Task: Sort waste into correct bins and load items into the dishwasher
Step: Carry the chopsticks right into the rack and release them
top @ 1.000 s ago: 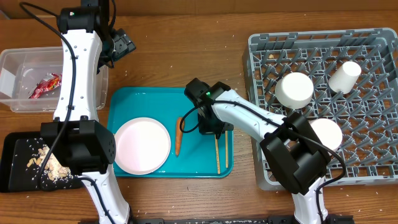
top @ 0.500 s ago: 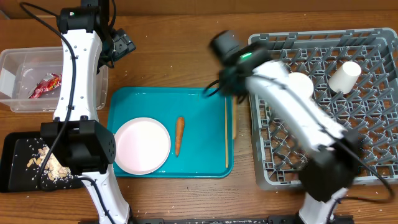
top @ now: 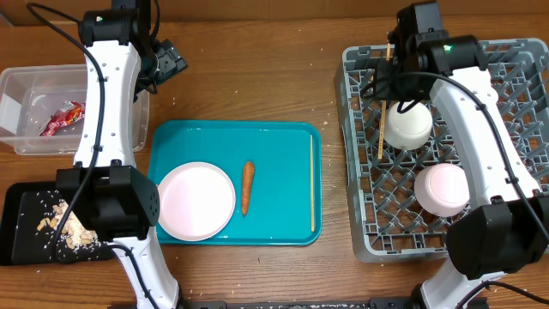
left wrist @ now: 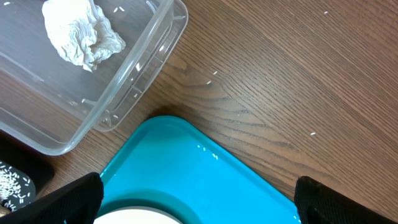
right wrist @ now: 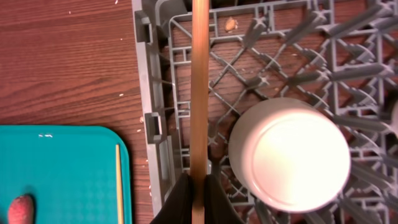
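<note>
My right gripper (top: 388,75) (right wrist: 198,194) is shut on a thin wooden chopstick (top: 379,129) (right wrist: 199,87) held over the left side of the grey dishwasher rack (top: 506,60) (right wrist: 155,93). A white bowl (top: 407,124) (right wrist: 289,155) sits in the rack just right of the chopstick, and another white dish (top: 442,189) lies nearer the front. My left gripper (top: 169,62) (left wrist: 199,211) hangs open above the teal tray's far left corner. The white plate (top: 196,200) and the orange carrot (top: 247,186) lie on the tray. The clear tub (top: 21,142) (left wrist: 143,81) holds the red wrapper (top: 62,118) and the white tissue (left wrist: 81,31). Beige food scraps (top: 64,225) fill the black tray (top: 17,240).
A second chopstick (top: 311,184) (right wrist: 119,180) lies along the right edge of the teal tray (top: 283,146) (left wrist: 236,186). Bare wooden tabletop (top: 257,77) separates the tray from the rack. Rice grains are scattered on the wood.
My right gripper has lifted one chopstick off the teal tray and carried it up and right over the rack. The left arm has not moved.
</note>
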